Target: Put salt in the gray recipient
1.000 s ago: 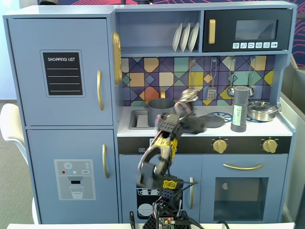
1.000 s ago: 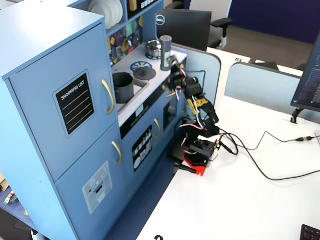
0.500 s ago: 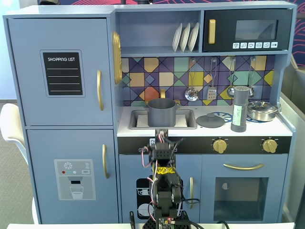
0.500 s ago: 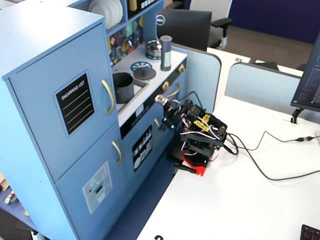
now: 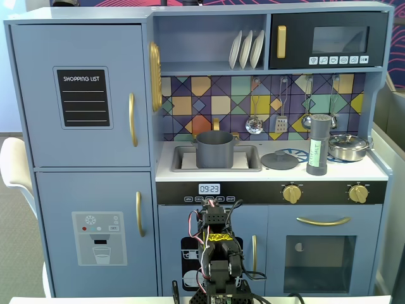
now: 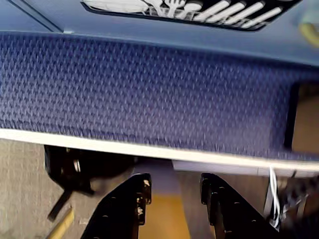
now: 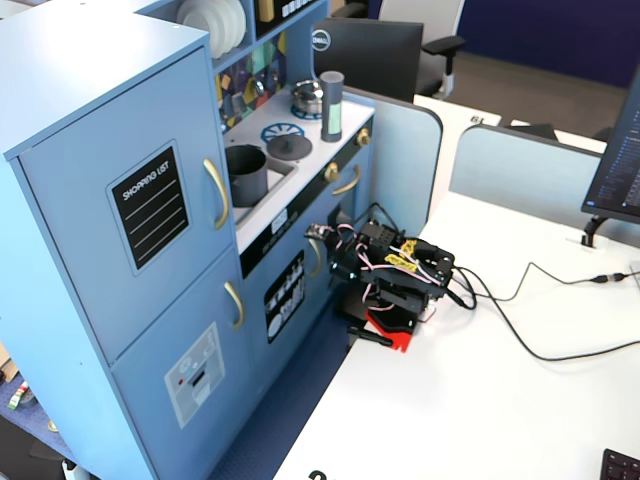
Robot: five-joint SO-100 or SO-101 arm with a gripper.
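- Nearest in a fixed view, the arm (image 5: 216,253) is folded low in front of the toy kitchen, wires bunched on top, nothing lifted.
- The wrist view looks down past the end effector (image 6: 172,191): its two black fingers (image 6: 130,201) stand apart with only floor and a yellow patch between them, so it is released and empty.
- In the angled fixed view the arm (image 7: 395,275) sits on the edge of the white surface (image 7: 480,400), just beside the kitchen's front panel.
- Up on the kitchen counter (image 5: 272,172), the gray pot (image 5: 214,149) stands in the sink on the left, open at the top.
- Right of it lies the flat lid (image 5: 279,159), then the salt shaker (image 5: 318,144), upright near the counter's right end, with the shiny pan (image 5: 348,147) just behind and to its right.
- The angled fixed view agrees: shaker (image 7: 331,106) at the far end, pot (image 7: 246,175) nearer, well apart.
- My read: nothing started, the reach is all ahead.
- Risks: the shaker is tall and slim, so an off-centre pinch or a brush from one finger could topple it against the pan.
- Rising from this tuck, the arm could clip the counter edge or knobs (image 5: 292,193).
- Carrying it left, the shaker's base could catch the lid or the pot's rim.
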